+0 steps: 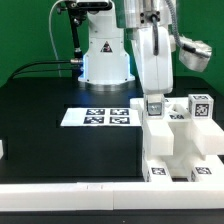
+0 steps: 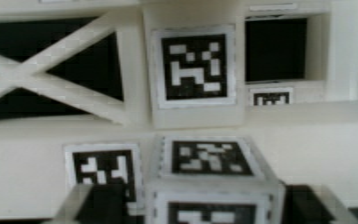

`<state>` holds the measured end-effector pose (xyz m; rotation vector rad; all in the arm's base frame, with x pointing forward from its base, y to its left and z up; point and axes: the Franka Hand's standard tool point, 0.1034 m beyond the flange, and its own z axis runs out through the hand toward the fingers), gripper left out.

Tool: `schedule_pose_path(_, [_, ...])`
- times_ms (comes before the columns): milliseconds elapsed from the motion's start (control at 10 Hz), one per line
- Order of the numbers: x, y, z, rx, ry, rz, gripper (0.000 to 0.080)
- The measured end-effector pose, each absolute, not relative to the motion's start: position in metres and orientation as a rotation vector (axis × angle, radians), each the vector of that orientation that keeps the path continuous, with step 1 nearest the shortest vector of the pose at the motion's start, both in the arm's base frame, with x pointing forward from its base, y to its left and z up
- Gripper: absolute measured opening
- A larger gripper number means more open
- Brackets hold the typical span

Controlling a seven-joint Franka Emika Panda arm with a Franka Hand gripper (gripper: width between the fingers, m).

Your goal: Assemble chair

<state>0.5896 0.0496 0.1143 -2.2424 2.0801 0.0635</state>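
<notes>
Chair (image 1: 182, 140) pieces directly beneath the tool (image 1: 154, 110), jaws astride a tagged block (image 2: 208, 170).

Arm (image 1: 150, 50): you see glossy white rounded shells with grey joint bands.
Base (image 1: 105, 58): a white, pale-blue-tinted pedestal showing you a black triangular warning sign.
Cables (image 1: 45, 66): black leads running to the base.
Fingers (image 2: 108, 203): dark and blurred in your wrist view.

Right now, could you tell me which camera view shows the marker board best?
The exterior view shows it best: the marker board lies whole and flat on the black table, four tags visible, at that view's left of the chair parts. The wrist view shows only close-up tagged white parts, none of the board.
</notes>
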Motion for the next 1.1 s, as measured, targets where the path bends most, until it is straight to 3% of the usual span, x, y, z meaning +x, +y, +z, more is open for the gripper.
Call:
schedule_pose_path(100, [0.5906,0.0505,0.1147,-2.352,1.947,0.051,0.0511])
schedule_pose_path(200, [0.591,0.049,0.1144,-2.563,1.649,0.028,0.062])
schedule_pose_path(300, [0.5892,0.0508,0.1125,-2.687,1.437,0.02,0.064])
schedule_pose_path(600, [0.5893,0.0491,0.1124,-2.829,1.137,0.003,0.0648])
schedule_pose_path(800, [0.5917,0.044,0.1131,-2.988,0.6,-0.028,0.0649])
schedule_pose_path(1100, [0.5913,0.0457,0.1122,-2.974,0.654,-0.027,0.0623])
